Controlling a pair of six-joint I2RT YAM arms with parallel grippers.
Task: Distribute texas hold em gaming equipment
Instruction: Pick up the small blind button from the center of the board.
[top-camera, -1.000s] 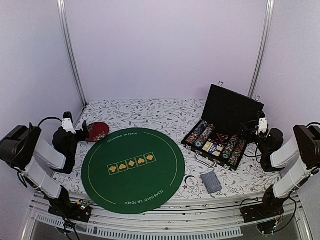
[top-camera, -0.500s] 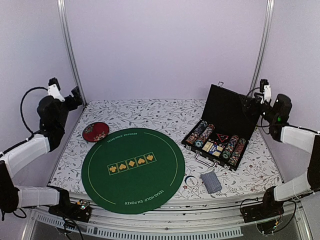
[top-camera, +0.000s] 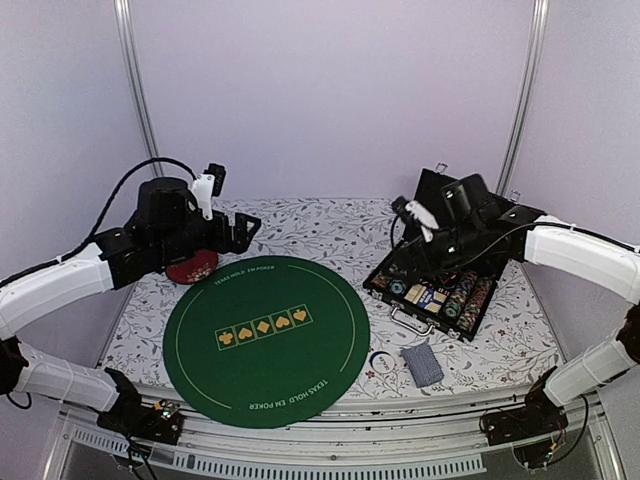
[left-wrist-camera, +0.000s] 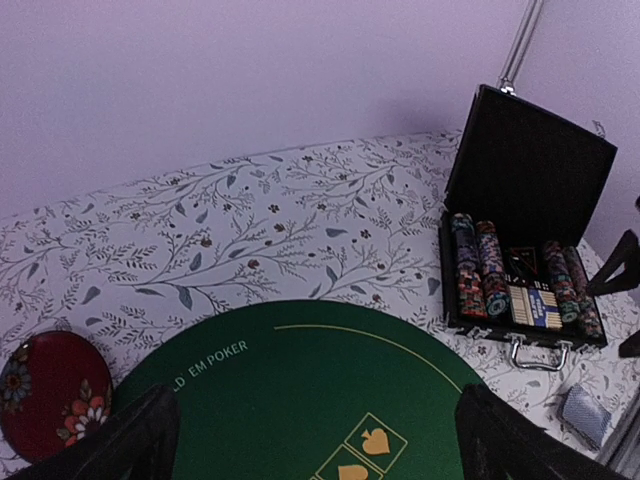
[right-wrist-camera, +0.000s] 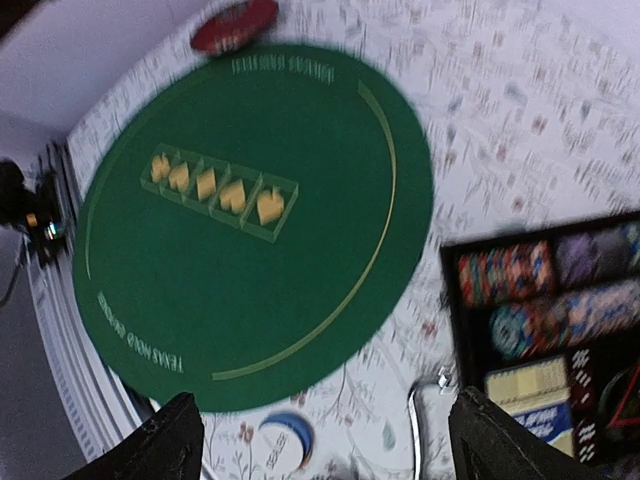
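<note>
Green mat and chip rows blurry, black case cropped

mat: matt green felt | case: black, metal handle (shiny) | chips: glossy plastic | tablecloth: printed cloth

Mat: green, round, mid-table.
Disc: dark red, floral, just beside mat.
Case: black, lid up.
Cloth: floral.

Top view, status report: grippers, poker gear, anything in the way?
Both open, empty: left gripper aloft by the red disc, right gripper aloft near the case. Chips in case; deck and button on the cloth beside it. Nothing blocking.
</note>
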